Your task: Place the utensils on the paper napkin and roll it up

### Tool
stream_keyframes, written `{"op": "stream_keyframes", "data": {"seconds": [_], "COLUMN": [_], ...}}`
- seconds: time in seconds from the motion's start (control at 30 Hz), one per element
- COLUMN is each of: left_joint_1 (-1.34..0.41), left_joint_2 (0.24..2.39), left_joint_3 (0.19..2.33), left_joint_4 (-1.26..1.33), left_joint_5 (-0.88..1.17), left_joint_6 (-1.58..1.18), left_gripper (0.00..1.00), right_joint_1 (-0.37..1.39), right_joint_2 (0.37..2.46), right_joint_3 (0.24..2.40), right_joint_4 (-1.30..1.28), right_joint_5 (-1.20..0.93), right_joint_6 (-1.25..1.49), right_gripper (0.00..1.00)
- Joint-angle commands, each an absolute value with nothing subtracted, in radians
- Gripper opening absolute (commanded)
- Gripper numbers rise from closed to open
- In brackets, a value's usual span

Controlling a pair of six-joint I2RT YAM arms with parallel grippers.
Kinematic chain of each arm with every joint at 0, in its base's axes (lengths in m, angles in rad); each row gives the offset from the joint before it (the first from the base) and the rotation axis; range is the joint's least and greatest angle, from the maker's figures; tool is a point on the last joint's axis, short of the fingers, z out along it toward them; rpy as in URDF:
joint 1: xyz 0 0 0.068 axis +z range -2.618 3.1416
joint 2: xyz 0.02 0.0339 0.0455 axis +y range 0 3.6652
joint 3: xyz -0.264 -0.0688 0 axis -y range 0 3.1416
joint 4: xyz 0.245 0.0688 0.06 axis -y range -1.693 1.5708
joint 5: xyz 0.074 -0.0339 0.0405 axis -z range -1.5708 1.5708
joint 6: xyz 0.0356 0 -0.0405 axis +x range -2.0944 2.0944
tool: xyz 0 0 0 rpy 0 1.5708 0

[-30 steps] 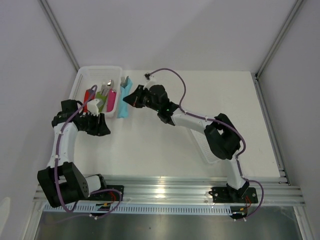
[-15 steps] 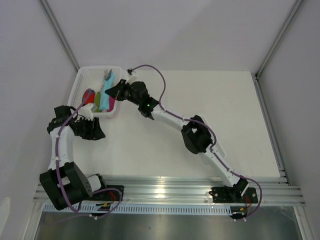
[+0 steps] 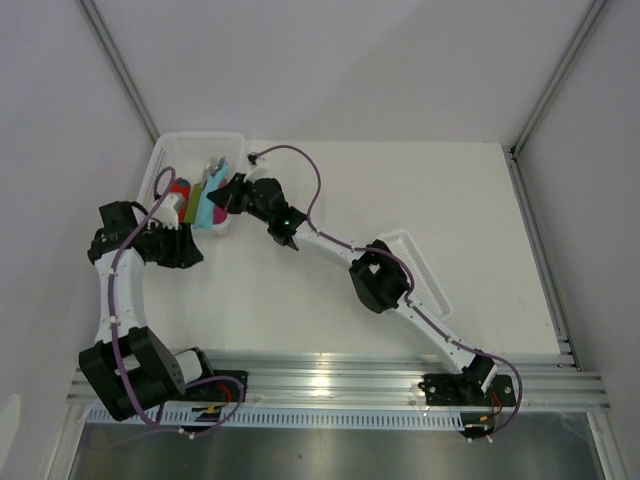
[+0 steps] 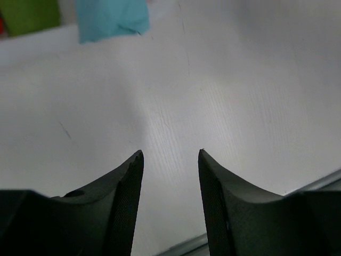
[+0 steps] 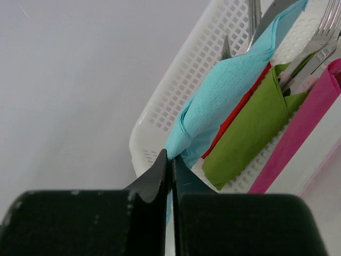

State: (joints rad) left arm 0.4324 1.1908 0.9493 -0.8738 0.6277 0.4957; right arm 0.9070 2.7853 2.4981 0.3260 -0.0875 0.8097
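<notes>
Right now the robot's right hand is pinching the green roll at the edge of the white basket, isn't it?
Not quite. The right gripper is pinching the blue roll, not the green roll. The right wrist view shows its fingers shut on the blue roll's end at the edge of the white basket. The green roll lies beside it, not gripped.
</notes>
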Motion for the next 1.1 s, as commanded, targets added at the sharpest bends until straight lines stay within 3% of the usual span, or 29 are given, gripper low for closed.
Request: {"op": "stream_keyframes", "data": {"seconds": [0.0, 0.23, 0.47, 0.8, 0.97, 1.07], "left_joint_1": [0.446, 0.448, 0.446, 0.445, 0.445, 0.445], "left_joint_2": [1.184, 1.262, 1.399, 1.604, 1.719, 1.681], "left_joint_3": [1.061, 1.106, 1.19, 1.348, 1.428, 1.379], "left_joint_4": [-0.743, -0.479, -0.392, -0.341, -0.409, -0.37], "left_joint_5": [0.6, 0.384, 0.14, -0.036, -0.051, -0.023], "left_joint_6": [0.43, 0.308, 0.285, 0.297, 0.302, 0.298], "left_gripper": [0.5, 0.54, 0.54, 0.54, 0.52, 0.53], "right_joint_1": [0.91, 0.91, 0.905, 0.905, 0.905, 0.905], "right_joint_2": [2.747, 2.761, 2.755, 2.741, 2.746, 2.749], "right_joint_3": [2.533, 2.51, 2.511, 2.491, 2.491, 2.491], "right_joint_4": [0.4, 0.403, 0.403, 0.402, 0.405, 0.406], "right_joint_5": [-0.054, -0.064, -0.066, -0.098, -0.092, -0.098], "right_joint_6": [0.779, 0.784, 0.758, 0.738, 0.736, 0.736], "right_gripper": [0.0, 0.0, 0.0, 0.0, 0.0, 0.0]}}
